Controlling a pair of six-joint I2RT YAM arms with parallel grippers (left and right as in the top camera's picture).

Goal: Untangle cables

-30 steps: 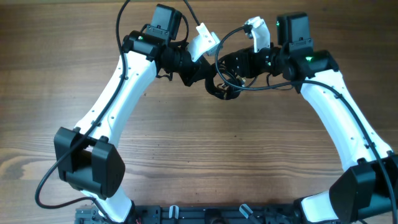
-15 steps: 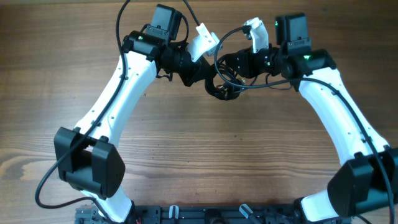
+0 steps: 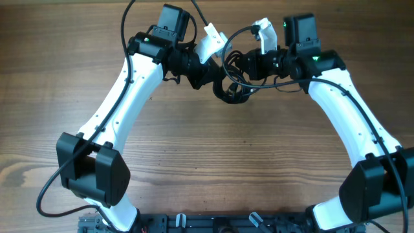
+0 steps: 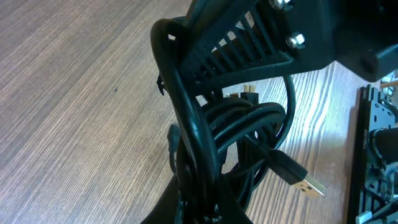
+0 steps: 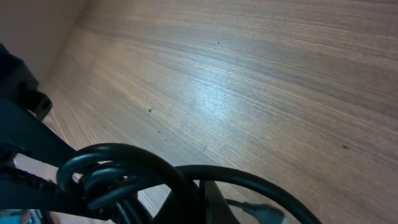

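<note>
The cables (image 3: 231, 89) are one knotted bundle of thin black cords, held above the wooden table at the top centre between both arms. My left gripper (image 3: 217, 80) is shut on the bundle's left side. In the left wrist view the coils (image 4: 249, 124) rise from the fingers (image 4: 208, 208), and a USB plug (image 4: 300, 179) hangs to the right. My right gripper (image 3: 244, 65) is shut on the bundle from the right. In the right wrist view, coils (image 5: 115, 174) and one wide loop (image 5: 267, 186) cover the fingers (image 5: 208, 205), with a blurred plug (image 5: 261, 213) below.
The right gripper's black body (image 4: 280, 37) is close above the bundle in the left wrist view. Thicker black arm wires (image 3: 126, 26) loop at the back. A black rail (image 3: 220, 223) with the arm bases runs along the table's front edge. Bare wood (image 3: 226, 155) lies between the arms.
My right gripper has moved slightly left, toward the left gripper, and the cable loops between them have bunched closer. The left arm has stayed in place.
</note>
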